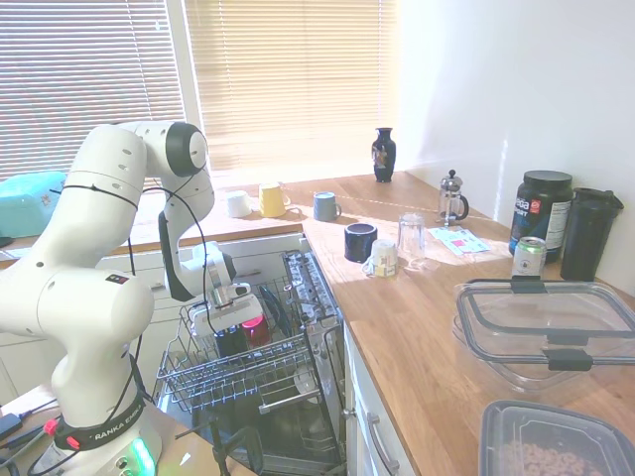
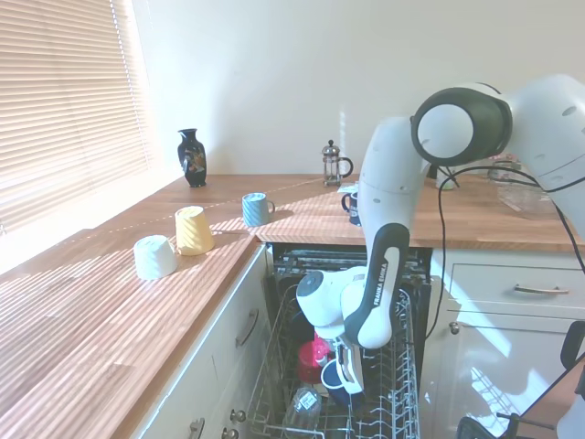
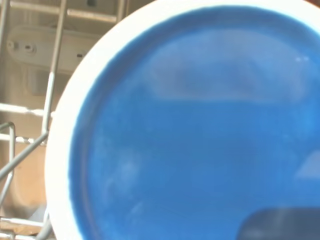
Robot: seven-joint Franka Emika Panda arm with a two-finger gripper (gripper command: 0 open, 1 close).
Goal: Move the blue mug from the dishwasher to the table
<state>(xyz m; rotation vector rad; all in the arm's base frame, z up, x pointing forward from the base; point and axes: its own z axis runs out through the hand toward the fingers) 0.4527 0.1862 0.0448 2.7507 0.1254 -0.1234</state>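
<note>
The arm bends down over the open dishwasher (image 1: 298, 397), its claw (image 2: 347, 377) low in the pulled-out wire rack (image 1: 238, 372). The claw sits right on the blue mug (image 2: 335, 380), which stands in the rack beside a red cup (image 2: 313, 355); in the second exterior view a finger runs down over the mug's rim, so the claw looks clamped on the mug, though the jaws are partly hidden by the wrist. In the wrist view the mug (image 3: 200, 130) fills nearly the whole picture: a round blue inside ringed by a pale rim, with grey rack wires off to one side. A clear glass (image 2: 302, 407) lies in the rack nearer the front.

Up on the desk (image 1: 417, 327) stand a white cup (image 1: 238, 203), a yellow cup (image 1: 273, 198) and a slate-blue mug (image 1: 325, 205) in a row by the window. Farther along are a dark vase (image 1: 384, 154), a French press (image 1: 452, 197), another navy mug (image 1: 360, 241), an upturned glass (image 1: 412, 238), a can (image 1: 528, 257), a black tub (image 1: 542, 213) and a black shaker (image 1: 589, 233). Nearest the first exterior camera sit two clear lidded boxes (image 1: 546, 332)
</note>
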